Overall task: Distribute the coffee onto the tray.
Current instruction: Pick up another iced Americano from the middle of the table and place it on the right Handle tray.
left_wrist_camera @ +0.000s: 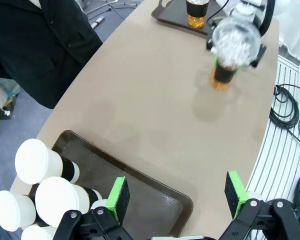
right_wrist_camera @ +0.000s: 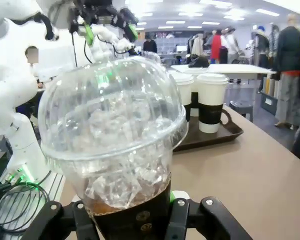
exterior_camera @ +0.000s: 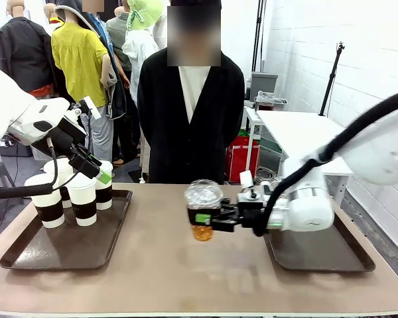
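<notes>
On tan table [exterior_camera: 159, 265], two dark trays [exterior_camera: 66, 248].

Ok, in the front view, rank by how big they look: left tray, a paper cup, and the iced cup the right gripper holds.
1. Left tray, clearly largest.
2. and 3. Held iced cup, then paper cup: the iced cup looks bigger. The right gripper covers part of the iced cup.

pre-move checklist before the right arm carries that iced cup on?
1. Right gripper shut on the dome-lidded cup: ok.
2. Cup upright, lid on: ok.
3. Cup lifted off the table: ok.
4. Left gripper open, holding nothing, above the left tray edge: ok.
5. White paper cups upright on the left tray: ok.
6. Bare space on the right tray: ok.
</notes>
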`<state>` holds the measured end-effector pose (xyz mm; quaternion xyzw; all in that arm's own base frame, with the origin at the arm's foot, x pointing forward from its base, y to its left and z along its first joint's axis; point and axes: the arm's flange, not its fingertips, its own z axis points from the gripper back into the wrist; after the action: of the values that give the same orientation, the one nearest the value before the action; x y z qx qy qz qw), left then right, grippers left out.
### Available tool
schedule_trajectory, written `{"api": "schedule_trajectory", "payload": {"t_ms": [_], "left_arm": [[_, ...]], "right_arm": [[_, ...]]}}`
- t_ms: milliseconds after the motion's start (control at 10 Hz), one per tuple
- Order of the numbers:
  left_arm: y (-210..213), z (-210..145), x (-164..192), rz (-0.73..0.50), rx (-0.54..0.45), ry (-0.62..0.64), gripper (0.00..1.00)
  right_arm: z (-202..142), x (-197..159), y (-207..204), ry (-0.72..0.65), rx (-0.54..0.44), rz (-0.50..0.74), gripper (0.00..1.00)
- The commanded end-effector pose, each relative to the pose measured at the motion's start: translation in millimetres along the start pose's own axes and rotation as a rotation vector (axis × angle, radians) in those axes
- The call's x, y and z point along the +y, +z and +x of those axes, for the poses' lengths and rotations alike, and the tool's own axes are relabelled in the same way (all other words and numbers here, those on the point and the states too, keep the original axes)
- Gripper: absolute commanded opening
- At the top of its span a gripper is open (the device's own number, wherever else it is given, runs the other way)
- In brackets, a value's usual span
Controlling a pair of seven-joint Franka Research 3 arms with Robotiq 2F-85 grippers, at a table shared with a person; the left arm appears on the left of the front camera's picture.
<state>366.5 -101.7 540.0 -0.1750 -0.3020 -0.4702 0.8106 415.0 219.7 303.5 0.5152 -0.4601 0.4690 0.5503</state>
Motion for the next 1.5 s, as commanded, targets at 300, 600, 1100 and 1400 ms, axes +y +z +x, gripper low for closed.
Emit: {"api": "schedule_trajectory", "payload": {"t_ms": [300,600,1100,1400], "left_arm": [[0.7,-1.2,2.0,-0.011,-0.004,-0.006,1.0],[0.7,-1.2,2.0,-0.011,-0.004,-0.006,1.0],[0.7,-1.2,2.0,-0.011,-0.004,-0.006,1.0],[0.7,-1.2,2.0,-0.011,-0.004,-0.006,1.0]], "right_arm": [[20.3,18.3,101.6,-0.05,0.0,-0.019,0.44],[14.5,22.3,125.9,-0.052,0.003,-0.024,0.44],[8.8,15.7,119.9,-0.039,0.026,-0.043,0.44],[0.0,14.5,152.8,-0.043,0.029,-0.081,0.44]]}}
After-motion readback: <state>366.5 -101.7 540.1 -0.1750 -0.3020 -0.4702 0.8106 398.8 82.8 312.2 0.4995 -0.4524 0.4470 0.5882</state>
